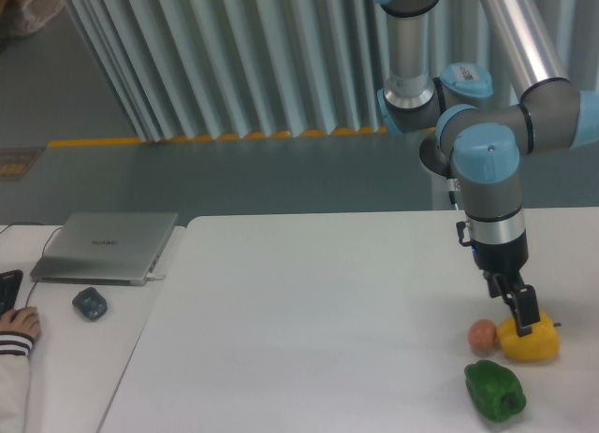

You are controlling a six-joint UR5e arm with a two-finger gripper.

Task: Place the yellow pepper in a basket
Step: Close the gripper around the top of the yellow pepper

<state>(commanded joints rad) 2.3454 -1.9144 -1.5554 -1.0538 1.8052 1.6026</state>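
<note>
Spanning most of the view, the white table (309, 311) carries everything of interest, with a second, slightly lower desk (84, 358) butted against its left side. Above the right part of the table hangs the grey-and-blue robot arm (487, 162), its wrist pointing straight down. On the left desk lies a closed silver laptop (108, 246), and just in front of it sits a small dark mouse (90, 303); a person's hand (19, 323) in a white cuff rests at the left edge beside a dark keyboard corner. At the table's near right corner lies the green pepper (494, 390), glossy and tilted on its side. Just behind it, close but apart, sits the yellow pepper (530, 344), resting on the tabletop near the right edge. The gripper (520, 313) overlaps the top of the yellow pepper in the view, its dark fingers (524, 307) seeming to touch it, though whether they actually clamp it cannot be told from this angle. Smallest of all, an orange-pink ball (482, 335) lies touching or just beside the yellow pepper's left flank. No basket shows anywhere.
</note>
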